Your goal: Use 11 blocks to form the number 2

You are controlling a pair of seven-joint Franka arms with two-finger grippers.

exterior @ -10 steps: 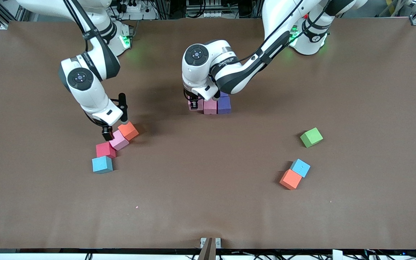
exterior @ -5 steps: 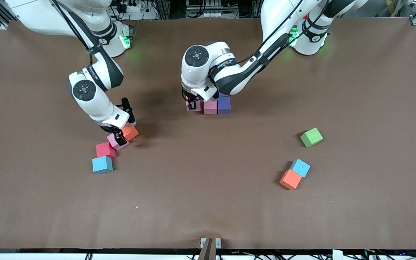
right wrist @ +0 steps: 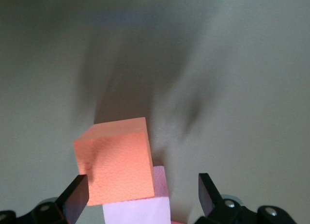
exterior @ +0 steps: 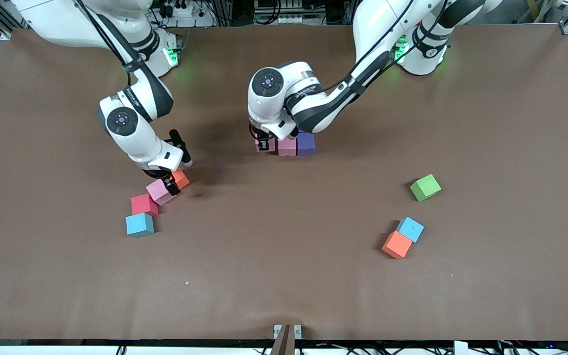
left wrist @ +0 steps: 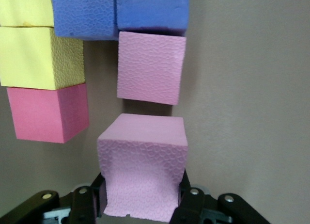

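Observation:
My left gripper point(exterior: 264, 144) is shut on a pink cube point(left wrist: 143, 161) above the table, in line with the partial figure's pink cube point(exterior: 287, 146) and purple cube point(exterior: 306, 143). The left wrist view also shows yellow cubes point(left wrist: 38, 56), a second purple cube point(left wrist: 82, 13) and a deep pink cube point(left wrist: 46, 112). My right gripper point(exterior: 171, 183) is open low over an orange cube point(right wrist: 116, 161). Its fingers point(right wrist: 77, 195) stand either side of that cube, which touches a loose pink cube point(exterior: 158, 192).
A red cube point(exterior: 144, 204) and a light blue cube point(exterior: 139, 224) lie nearer the front camera than my right gripper. Toward the left arm's end lie a green cube point(exterior: 425, 187), a blue cube point(exterior: 409, 229) and an orange cube point(exterior: 396, 245).
My right gripper has moved from the loose pink cube over to the orange cube and sunk lower. My left gripper with its pink cube has hardly moved.

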